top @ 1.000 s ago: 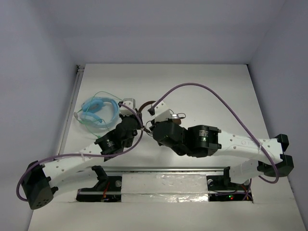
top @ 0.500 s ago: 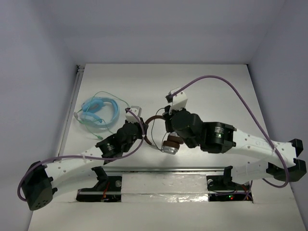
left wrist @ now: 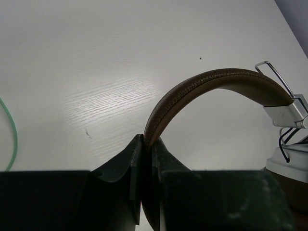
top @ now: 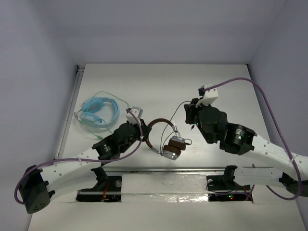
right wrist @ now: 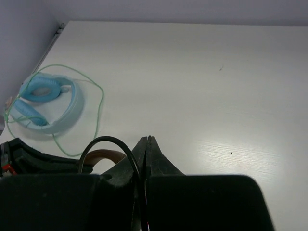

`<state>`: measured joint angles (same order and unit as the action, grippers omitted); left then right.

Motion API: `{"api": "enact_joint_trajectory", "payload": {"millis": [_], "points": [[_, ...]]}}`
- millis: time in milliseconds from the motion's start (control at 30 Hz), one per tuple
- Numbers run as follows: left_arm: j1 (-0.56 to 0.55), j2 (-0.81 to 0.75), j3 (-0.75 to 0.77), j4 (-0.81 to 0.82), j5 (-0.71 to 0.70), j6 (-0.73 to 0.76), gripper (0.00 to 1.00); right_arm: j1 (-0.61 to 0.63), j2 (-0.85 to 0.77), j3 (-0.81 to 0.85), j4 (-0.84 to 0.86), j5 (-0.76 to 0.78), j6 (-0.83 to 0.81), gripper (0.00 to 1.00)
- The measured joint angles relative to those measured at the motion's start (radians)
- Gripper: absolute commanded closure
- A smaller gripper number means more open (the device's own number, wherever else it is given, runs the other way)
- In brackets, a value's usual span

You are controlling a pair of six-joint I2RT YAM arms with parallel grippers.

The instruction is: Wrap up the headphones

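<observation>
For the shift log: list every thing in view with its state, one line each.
headphones, held at the headband, not yet wrapped
cable, unwound, one stretch pinched
left gripper, fingers shut on the headphones
right gripper, fingers shut on the cable
light-blue headphones, lying flat, not held

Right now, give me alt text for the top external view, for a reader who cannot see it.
From above, two robot arms hold brown-and-silver headphones above a white table: the left gripper clamps the headband, the right gripper pinches the thin dark cable off to the right. Light-blue headphones lie apart at the left.
</observation>
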<state>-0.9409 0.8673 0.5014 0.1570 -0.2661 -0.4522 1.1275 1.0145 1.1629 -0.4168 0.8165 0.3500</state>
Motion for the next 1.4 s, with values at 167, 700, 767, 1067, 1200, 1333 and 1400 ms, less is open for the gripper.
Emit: {"api": "enact_joint_trajectory", "payload": {"millis": [167,700,767,1067,1200,1333,1400], "points": [[0.0,-0.015,0.0,-0.002,0.049,0.003,1.0,-0.072,-0.052,-0.075,0.018,-0.002,0.044,1.0],[0.269,-0.126,0.051,0.002,0.336,-0.021,1.0,-0.158,-0.228,-0.322,0.048,-0.127,0.202,1.0],[0.311,-0.118,0.051,0.024,0.367,-0.039,1.0,-0.158,-0.223,-0.339,0.068,-0.159,0.217,1.0],[0.394,-0.014,0.096,0.164,0.558,-0.122,1.0,-0.158,-0.168,-0.46,0.186,-0.301,0.254,1.0],[0.468,0.015,0.107,0.233,0.606,-0.195,1.0,-0.158,-0.194,-0.523,0.268,-0.349,0.27,1.0],[0.538,0.042,0.124,0.298,0.639,-0.293,1.0,-0.158,-0.186,-0.555,0.338,-0.385,0.287,1.0],[0.551,0.06,0.143,0.32,0.64,-0.332,1.0,-0.158,-0.156,-0.562,0.378,-0.407,0.298,1.0]]}}
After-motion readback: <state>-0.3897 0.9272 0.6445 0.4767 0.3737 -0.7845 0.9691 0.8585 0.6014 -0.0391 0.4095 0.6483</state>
